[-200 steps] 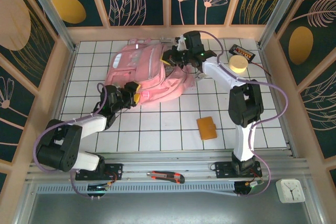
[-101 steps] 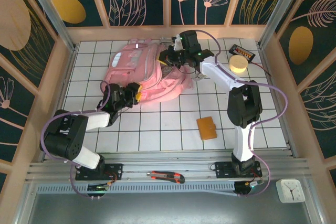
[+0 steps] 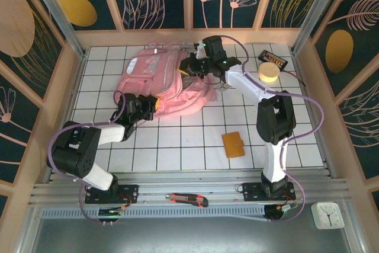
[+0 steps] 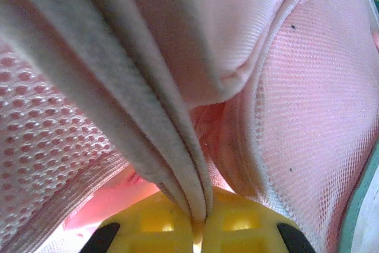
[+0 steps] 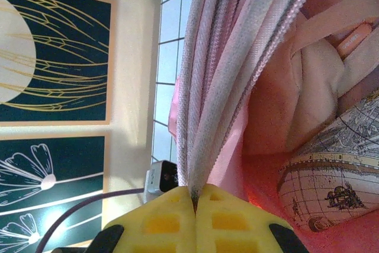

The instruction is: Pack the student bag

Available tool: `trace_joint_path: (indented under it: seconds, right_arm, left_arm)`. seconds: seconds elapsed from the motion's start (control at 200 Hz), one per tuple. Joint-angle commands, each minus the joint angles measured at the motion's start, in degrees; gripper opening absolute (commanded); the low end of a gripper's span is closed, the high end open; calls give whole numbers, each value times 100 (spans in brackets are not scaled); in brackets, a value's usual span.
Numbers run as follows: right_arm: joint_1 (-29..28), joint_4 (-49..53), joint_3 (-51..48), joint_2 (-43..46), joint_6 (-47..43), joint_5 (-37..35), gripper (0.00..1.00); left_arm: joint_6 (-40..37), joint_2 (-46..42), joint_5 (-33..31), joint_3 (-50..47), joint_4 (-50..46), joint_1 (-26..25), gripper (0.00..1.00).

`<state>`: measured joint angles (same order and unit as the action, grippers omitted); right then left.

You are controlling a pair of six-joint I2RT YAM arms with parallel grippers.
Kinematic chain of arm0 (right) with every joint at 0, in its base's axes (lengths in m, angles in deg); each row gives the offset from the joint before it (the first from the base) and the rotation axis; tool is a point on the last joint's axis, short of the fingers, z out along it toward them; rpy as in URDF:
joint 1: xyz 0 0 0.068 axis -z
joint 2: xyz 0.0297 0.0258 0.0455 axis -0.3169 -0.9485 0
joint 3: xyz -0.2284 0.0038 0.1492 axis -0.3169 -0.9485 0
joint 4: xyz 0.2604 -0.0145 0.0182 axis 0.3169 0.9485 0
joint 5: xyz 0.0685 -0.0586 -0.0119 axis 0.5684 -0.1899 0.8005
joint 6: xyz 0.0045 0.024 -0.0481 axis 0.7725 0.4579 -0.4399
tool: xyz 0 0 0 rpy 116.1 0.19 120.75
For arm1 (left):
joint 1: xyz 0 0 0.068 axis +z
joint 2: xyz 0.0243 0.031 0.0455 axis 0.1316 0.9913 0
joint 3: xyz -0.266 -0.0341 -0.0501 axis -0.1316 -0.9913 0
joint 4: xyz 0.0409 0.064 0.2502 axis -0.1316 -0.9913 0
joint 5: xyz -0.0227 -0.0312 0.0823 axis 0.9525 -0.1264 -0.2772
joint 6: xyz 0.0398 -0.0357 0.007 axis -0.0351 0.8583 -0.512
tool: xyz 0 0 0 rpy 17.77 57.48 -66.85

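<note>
The pink student bag point(image 3: 155, 78) lies at the back middle of the gridded table. My left gripper point(image 3: 155, 105) is at the bag's near edge; in the left wrist view its yellow fingers point(image 4: 155, 224) are shut on a folded pale fabric edge point(image 4: 177, 176) of the bag, with pink mesh on both sides. My right gripper point(image 3: 188, 67) is at the bag's far right edge, and in the right wrist view this gripper point(image 5: 195, 197) is shut on the zip edge point(image 5: 213, 117). A map-printed object point(image 5: 331, 188) shows inside the bag's opening.
An orange flat wallet point(image 3: 233, 144) lies on the table in front right. A yellow tape roll point(image 3: 267, 73) and a black device point(image 3: 274, 60) sit at the back right. A utility knife point(image 3: 186, 199) rests on the front rail, a white clock point(image 3: 326, 214) beyond it.
My left gripper has stayed at the bag's near edge and shut on its fabric. The right gripper keeps its hold on the zip edge, hardly moving.
</note>
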<state>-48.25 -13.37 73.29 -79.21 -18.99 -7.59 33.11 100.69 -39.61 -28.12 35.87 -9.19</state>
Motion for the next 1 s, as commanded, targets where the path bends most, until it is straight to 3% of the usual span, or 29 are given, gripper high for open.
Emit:
trace_joint_path:
  seconds: [0.0,0.1,0.16,0.18,0.31,0.46,0.626,0.796,0.896,0.991]
  right_arm:
    - [-115,303,149,372,-261,45,16]
    - [-32,1109,260,525,-787,-720,72]
    - [15,1519,169,712,-1034,-1266,97]
    - [24,1637,128,787,-1123,-1446,99]
    - [-42,2180,-290,1264,-1438,-2281,99]
    - [-461,2268,-962,1665,-1405,-2726,99]
    - [-929,2298,-1220,1528,-1411,-3171,77]
    - [-1165,2502,-773,1036,-1528,-3551,59]
    - [-1212,2619,-450,756,-1539,-3588,43]
    - [-1257,2793,-156,500,-1538,-3726,37]
  left_arm:
    - [131,75,13,290,691,49,0]
    - [279,6,65,389,776,54,0]
    - [345,-58,86,461,774,58,0]
    - [368,-83,89,480,774,54,0]
    - [544,-197,118,613,784,51,0]
    - [680,-250,200,733,788,51,0]
    - [701,-274,310,799,748,55,0]
    - [675,-317,370,811,691,57,0]
    - [666,-344,400,766,686,51,0]
    - [674,-379,404,731,686,50,0]
